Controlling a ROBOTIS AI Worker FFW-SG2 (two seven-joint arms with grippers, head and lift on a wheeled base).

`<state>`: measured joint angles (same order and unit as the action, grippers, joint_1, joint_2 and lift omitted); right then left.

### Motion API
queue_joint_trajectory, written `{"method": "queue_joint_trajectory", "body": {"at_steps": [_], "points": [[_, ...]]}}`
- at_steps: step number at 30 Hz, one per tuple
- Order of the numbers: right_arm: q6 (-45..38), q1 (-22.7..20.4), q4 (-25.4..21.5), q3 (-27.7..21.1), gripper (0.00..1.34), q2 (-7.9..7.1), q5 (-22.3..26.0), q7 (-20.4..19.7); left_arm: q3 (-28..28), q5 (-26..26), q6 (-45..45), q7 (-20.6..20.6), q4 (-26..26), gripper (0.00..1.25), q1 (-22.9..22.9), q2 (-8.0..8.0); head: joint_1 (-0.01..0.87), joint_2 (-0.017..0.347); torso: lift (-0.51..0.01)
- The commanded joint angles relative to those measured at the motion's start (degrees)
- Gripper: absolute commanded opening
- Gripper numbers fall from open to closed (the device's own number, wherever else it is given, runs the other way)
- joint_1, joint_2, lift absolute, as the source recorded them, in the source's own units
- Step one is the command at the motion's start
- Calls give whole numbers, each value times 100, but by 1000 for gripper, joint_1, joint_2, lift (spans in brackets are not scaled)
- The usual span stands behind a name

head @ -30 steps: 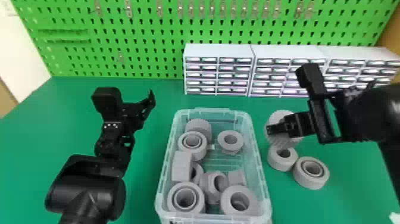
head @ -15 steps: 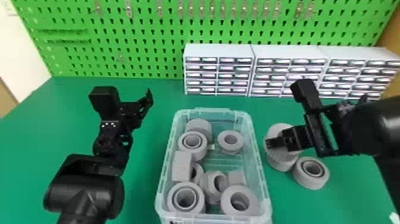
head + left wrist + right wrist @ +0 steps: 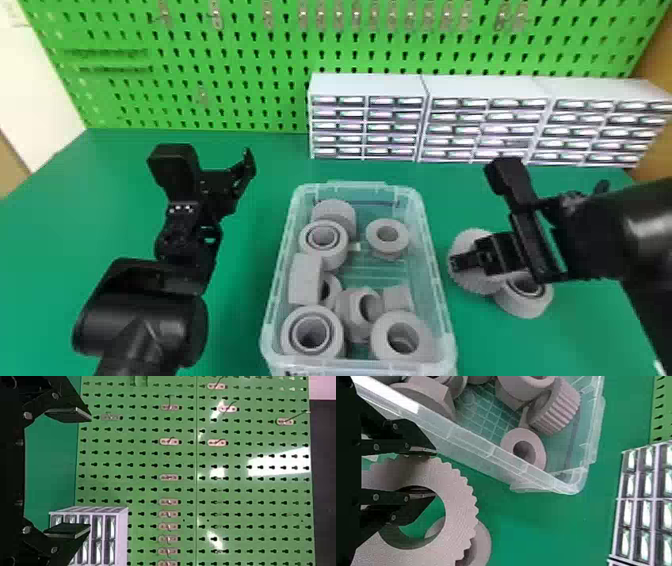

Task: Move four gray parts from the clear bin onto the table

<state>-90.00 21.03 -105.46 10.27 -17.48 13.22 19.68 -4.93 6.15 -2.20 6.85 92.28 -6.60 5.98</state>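
Note:
My right gripper [image 3: 462, 262] is beside the clear bin [image 3: 438, 280], above the table. In the right wrist view, the right gripper [image 3: 431, 473] is shut on the rim of a large toothed gray ring [image 3: 459, 502], one finger inside its hole and one outside. That toothed ring [image 3: 466, 241] partly covers a smooth gray ring [image 3: 525, 305] on the table. Several gray parts [image 3: 306, 277] lie in the bin. Left of the bin, my left gripper [image 3: 212, 162] is held over the table; in the left wrist view the left gripper [image 3: 89, 473] stands open and holds nothing.
White drawer cabinets [image 3: 367, 87] line the table's back edge, right of centre, before a green pegboard [image 3: 240, 65]. Green table surface [image 3: 240, 320] separates the left arm from the bin.
My right gripper has brought the toothed ring toward the robot, over the smaller rings on the table, hiding one. The left arm has shifted only slightly.

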Motion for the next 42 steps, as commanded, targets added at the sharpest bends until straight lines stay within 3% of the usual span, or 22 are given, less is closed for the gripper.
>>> {"method": "queue_joint_trajectory", "body": {"at_steps": [1, 17, 42], "points": [[-8, 6, 157, 115, 305, -10, -12, 0, 1, 0, 0, 19, 0, 954, -8, -18, 693, 72, -52], [-8, -3, 456, 317, 305, -1, -82, 0, -17, -26, 0, 36, -44, 954, -17, -115, 693, 72, -52], [-8, -99, 957, 361, 305, -18, -117, 0, -26, -44, 0, 36, -61, 954, -25, -124, 693, 72, -52]]}}
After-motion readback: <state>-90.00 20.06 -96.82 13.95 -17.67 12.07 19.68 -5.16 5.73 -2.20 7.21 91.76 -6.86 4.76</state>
